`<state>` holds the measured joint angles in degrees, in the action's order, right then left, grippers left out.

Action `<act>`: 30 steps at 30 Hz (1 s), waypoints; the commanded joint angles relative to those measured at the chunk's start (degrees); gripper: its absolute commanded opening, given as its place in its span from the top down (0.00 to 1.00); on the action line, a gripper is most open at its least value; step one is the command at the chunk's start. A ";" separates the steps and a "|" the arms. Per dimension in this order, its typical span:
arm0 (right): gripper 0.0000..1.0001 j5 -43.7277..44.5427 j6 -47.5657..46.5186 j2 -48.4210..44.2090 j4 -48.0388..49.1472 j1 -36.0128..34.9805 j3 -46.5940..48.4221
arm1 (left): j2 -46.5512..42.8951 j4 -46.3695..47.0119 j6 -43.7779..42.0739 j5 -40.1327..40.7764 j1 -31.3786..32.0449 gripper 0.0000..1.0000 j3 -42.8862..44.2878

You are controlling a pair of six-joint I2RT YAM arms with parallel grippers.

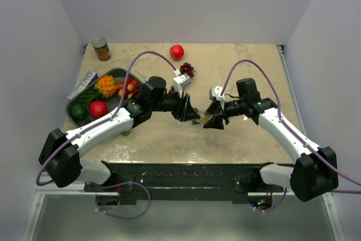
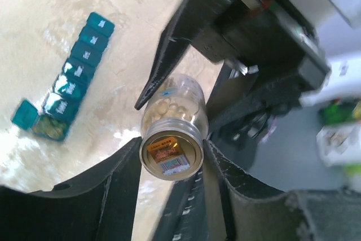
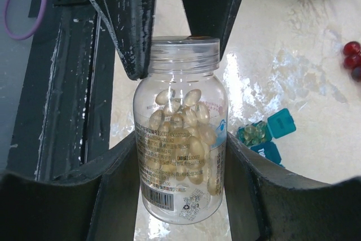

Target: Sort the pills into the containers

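**Q:** Which step are we on?

**Op:** Uncapping. My right fingers (image 3: pixel 113 190) are clamped on the body of the clear pill bottle (image 3: pixel 169 196), held up off the desk (image 1: pixel 242 139) around mid-desk, a bit toward the near edge. My left fingers (image 2: pixel 121 179) sit on either side of the cap (image 2: pixel 172 153). Left wrist cam shows both touching it, so I read that as pinched on the cap.

**Q:** Cap on or off?

**Op:** On, as far as I can see. Bottle's roughly half full of yellowish capsules (image 3: pixel 192 97).

**Q:** Where's the organiser?

**Op:** The teal organiser (image 2: pixel 70 80) lies flat on the desk just below the two fingers, mostly hidden in the top cam. Its end compartment (image 2: pixel 49 127) has the lid flipped open w/ some pills already in it. Other lids look down.

**Q:** Next move?

**Op:** My guess is twist the cap w/ the left while the right holds the body steady, then lift it clear. After that I open another lid and tip a few in. Risks I see are the bottle slipping in the right grip, or capsules spilling if it's tilted when the cap comes off.

**Q:** Anything else close by?

**Op:** Fruit tray (image 1: pixel 115 74) is at the left edge, well apart.
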<state>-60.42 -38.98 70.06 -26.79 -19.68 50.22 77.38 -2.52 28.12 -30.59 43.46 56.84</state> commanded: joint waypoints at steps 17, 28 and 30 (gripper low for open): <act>1.00 -2.16 -1.01 -1.77 2.79 -0.44 1.11 | -18.92 21.96 -29.82 -3.44 -1.09 0.00 -15.70; 1.00 -1.80 -0.92 -1.60 2.88 -0.36 1.02 | -11.22 7.30 2.97 4.66 -3.65 0.06 -5.10; 1.00 -1.80 -0.92 -1.68 2.97 -0.44 1.02 | -7.69 3.32 7.37 2.91 -3.56 0.10 -2.97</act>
<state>-61.30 -39.44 69.67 -25.34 -20.12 50.00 65.25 8.38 21.82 -28.08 40.14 47.75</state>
